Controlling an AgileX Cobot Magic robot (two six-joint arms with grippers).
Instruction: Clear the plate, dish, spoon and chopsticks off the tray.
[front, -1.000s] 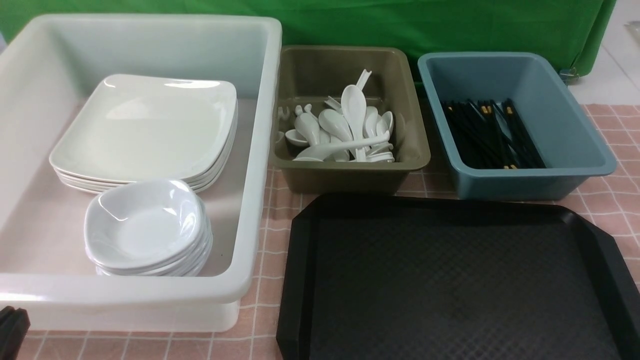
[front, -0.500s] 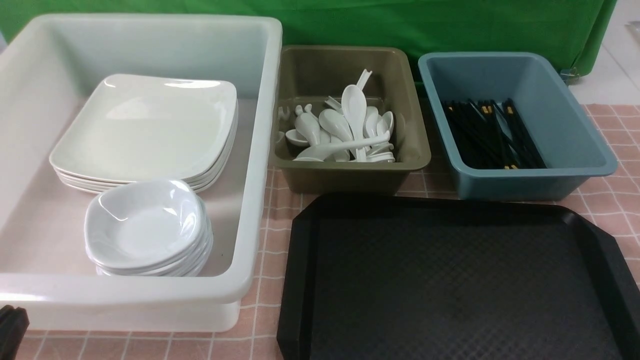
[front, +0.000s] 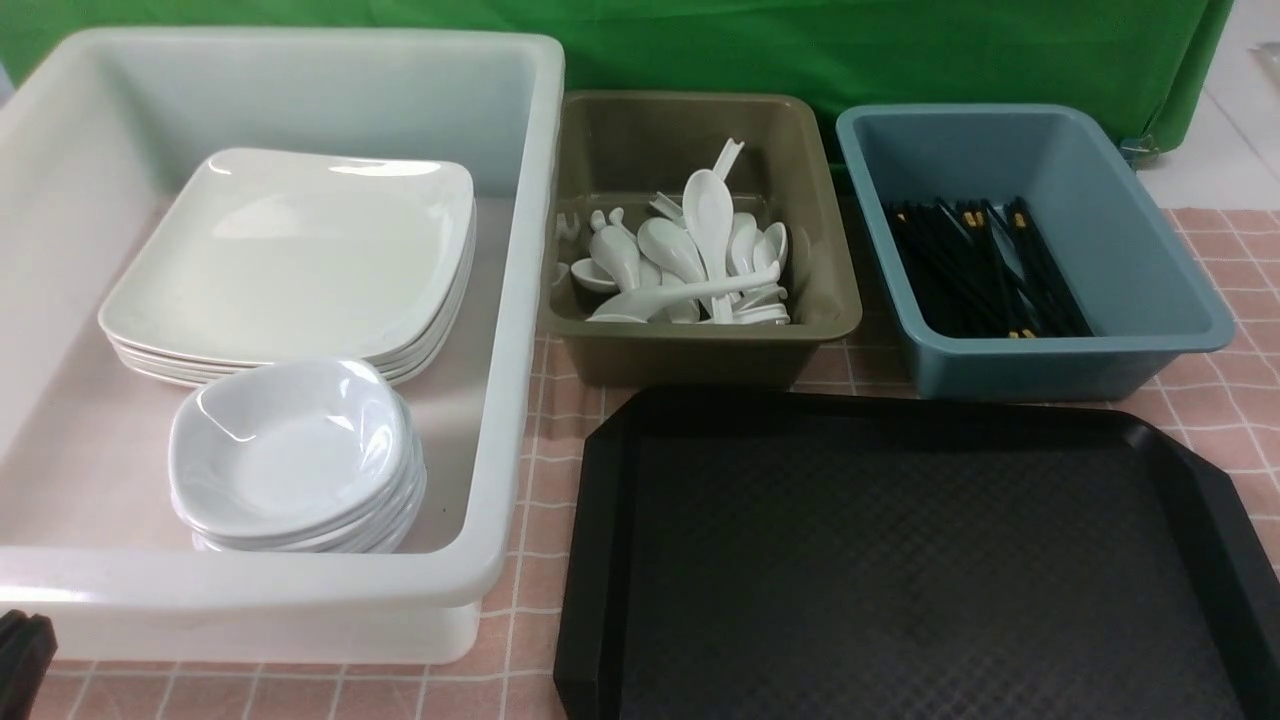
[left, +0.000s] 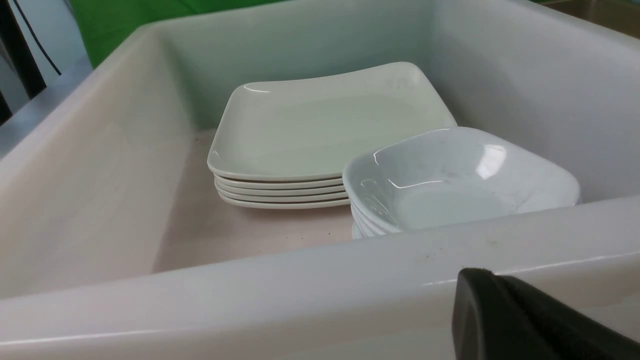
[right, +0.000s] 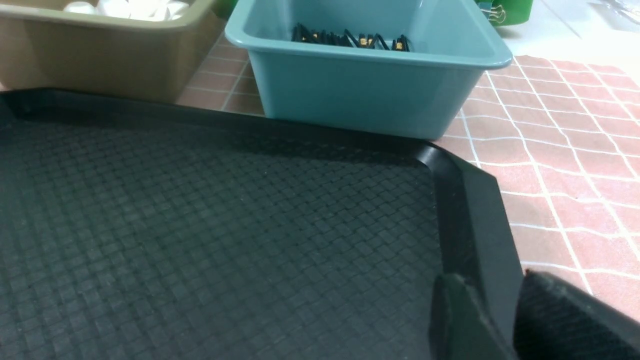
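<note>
The black tray lies at the front right with nothing on it. White square plates are stacked in the white bin, with a stack of small dishes in front of them. Several white spoons lie in the olive bin. Black chopsticks lie in the blue bin. My left gripper is shut and empty, just outside the white bin's near wall. My right gripper hangs at the tray's rim, fingers apart, holding nothing; the front view does not show it.
A pink checked cloth covers the table under the bins and tray. A green backdrop hangs behind them. The olive and blue bins stand side by side behind the tray, and the white bin stands to its left.
</note>
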